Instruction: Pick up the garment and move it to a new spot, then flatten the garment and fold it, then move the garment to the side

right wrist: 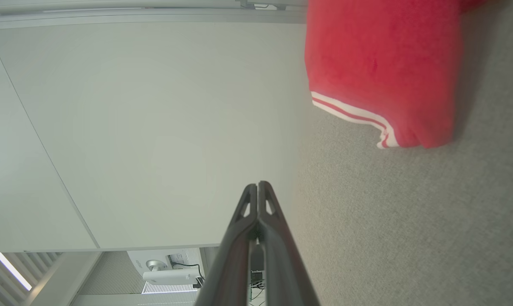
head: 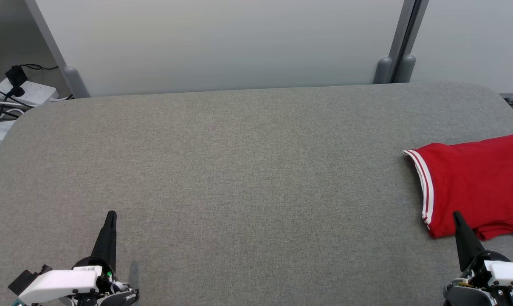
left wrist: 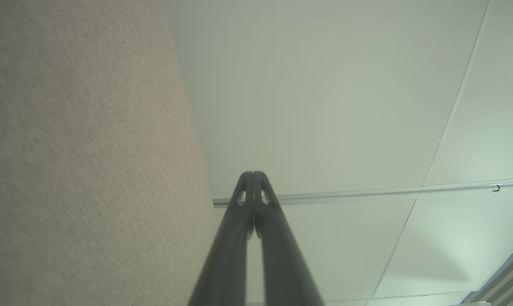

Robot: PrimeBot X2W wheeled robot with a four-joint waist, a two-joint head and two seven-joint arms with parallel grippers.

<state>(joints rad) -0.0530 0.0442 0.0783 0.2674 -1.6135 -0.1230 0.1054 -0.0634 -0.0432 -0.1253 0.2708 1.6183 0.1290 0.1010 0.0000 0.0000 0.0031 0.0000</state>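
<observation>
The garment (head: pixel 477 182) is a red shirt with white-striped trim, lying folded at the right edge of the grey table (head: pixel 239 170); the right wrist view has it as the garment (right wrist: pixel 379 63) at the top right. My right gripper (head: pixel 456 216) is shut, its dark tip just in front of the shirt's near edge, holding nothing. In its own wrist view the right gripper (right wrist: pixel 257 185) has both fingers pressed together. My left gripper (head: pixel 111 213) is shut and empty at the lower left, far from the shirt. The left gripper (left wrist: pixel 253 174) points past the table edge toward a pale wall.
Pale partition panels (head: pixel 222 42) with grey posts stand behind the table. A white power strip (head: pixel 25 91) with black cables sits on the floor at the far left. The table's rounded far corners lie close to the panels.
</observation>
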